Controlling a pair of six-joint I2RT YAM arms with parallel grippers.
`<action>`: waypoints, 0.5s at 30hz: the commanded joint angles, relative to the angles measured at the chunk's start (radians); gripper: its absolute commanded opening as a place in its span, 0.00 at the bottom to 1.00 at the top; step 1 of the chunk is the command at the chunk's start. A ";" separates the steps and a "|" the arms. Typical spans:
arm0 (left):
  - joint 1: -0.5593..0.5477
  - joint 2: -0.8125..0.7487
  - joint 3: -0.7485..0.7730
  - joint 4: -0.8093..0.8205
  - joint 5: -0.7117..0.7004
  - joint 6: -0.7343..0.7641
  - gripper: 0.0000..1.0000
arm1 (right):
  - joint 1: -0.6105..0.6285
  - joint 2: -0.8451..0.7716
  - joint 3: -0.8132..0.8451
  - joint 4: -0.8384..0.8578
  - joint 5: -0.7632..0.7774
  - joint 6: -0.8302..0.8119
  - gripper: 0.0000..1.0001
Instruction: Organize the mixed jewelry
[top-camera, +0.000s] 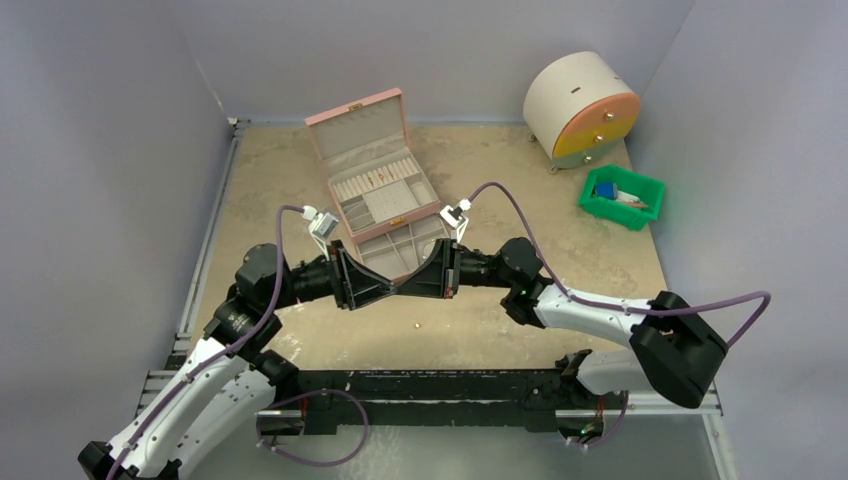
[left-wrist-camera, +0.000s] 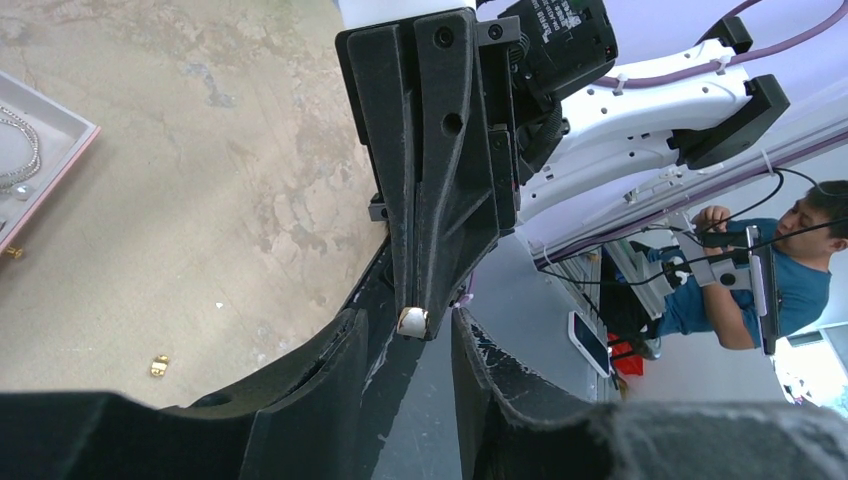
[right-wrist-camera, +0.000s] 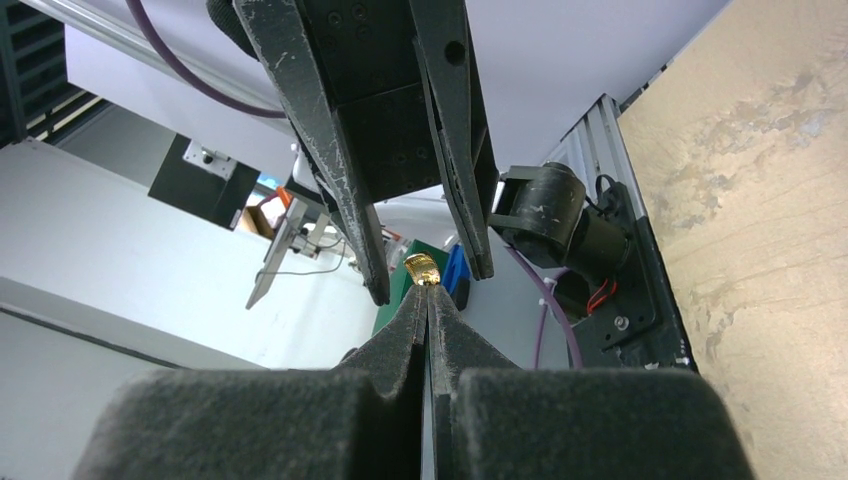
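My right gripper (right-wrist-camera: 427, 296) is shut on a small gold ring (right-wrist-camera: 422, 269) and holds it at the fingertips above the table. My left gripper (left-wrist-camera: 408, 335) is open, its two fingers (right-wrist-camera: 340, 150) on either side of the ring without closing on it. In the top view the two grippers (top-camera: 396, 286) meet tip to tip just in front of the open pink jewelry box (top-camera: 385, 200). A silvery bracelet (left-wrist-camera: 24, 142) lies in the box's tray. A tiny gold piece (top-camera: 416, 325) lies loose on the table, and it also shows in the left wrist view (left-wrist-camera: 159, 366).
A round white drum case (top-camera: 582, 110) with an orange and yellow front stands at the back right. A green bin (top-camera: 621, 198) with blue items sits in front of it. Grey walls enclose the table on three sides.
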 joint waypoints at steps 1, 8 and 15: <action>-0.005 -0.011 0.046 0.027 0.018 0.019 0.35 | -0.003 -0.007 0.026 0.078 0.011 0.011 0.00; -0.005 -0.006 0.044 0.046 0.019 0.009 0.29 | -0.003 -0.008 0.018 0.083 0.010 0.017 0.00; -0.005 0.002 0.042 0.058 0.022 0.004 0.18 | -0.003 -0.005 0.018 0.083 0.004 0.018 0.00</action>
